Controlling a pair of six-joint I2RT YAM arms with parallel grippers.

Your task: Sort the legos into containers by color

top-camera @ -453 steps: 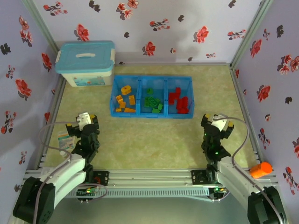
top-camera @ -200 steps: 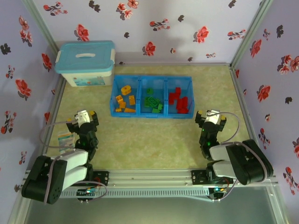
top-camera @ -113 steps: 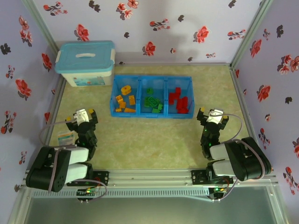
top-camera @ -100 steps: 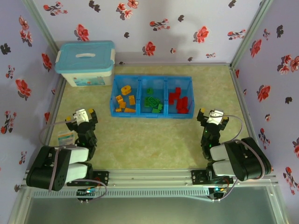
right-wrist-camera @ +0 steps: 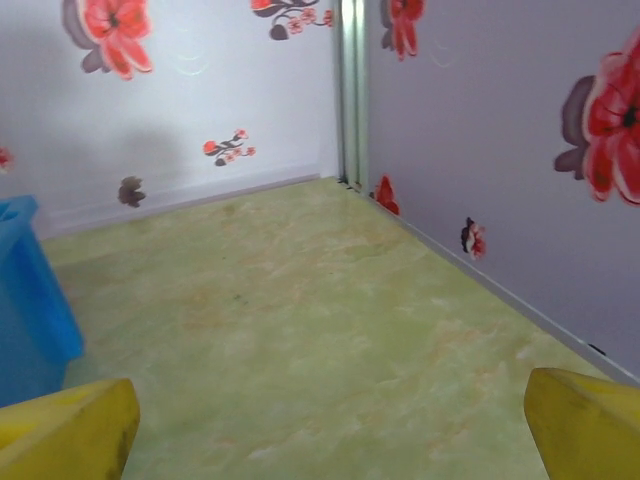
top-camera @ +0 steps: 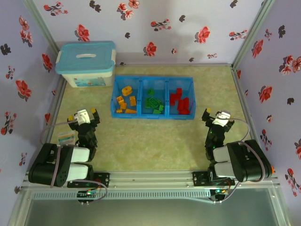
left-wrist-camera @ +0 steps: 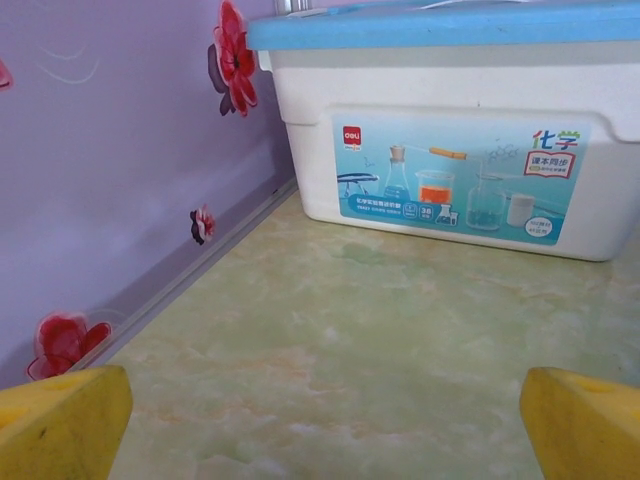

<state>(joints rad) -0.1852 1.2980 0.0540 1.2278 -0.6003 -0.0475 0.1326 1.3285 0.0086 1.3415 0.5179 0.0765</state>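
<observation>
The long bright-blue tray lies at the back middle of the table. Its left compartment holds orange-yellow legos, the middle one green legos, the right one red legos. My left gripper is held up near the front left, open and holding nothing, its yellow fingertips wide apart over bare table. My right gripper is near the front right, also open and holding nothing, with its yellow fingertips spread. A corner of the tray shows at the left of the right wrist view.
A white storage box with a pale-blue lid stands at the back left, straight ahead of the left gripper. A small printed card lies by the left wall. Floral walls close in three sides.
Both arms have folded back over their bases. Both grippers have shifted slightly toward the back of the table. The legos in the tray have not moved.
</observation>
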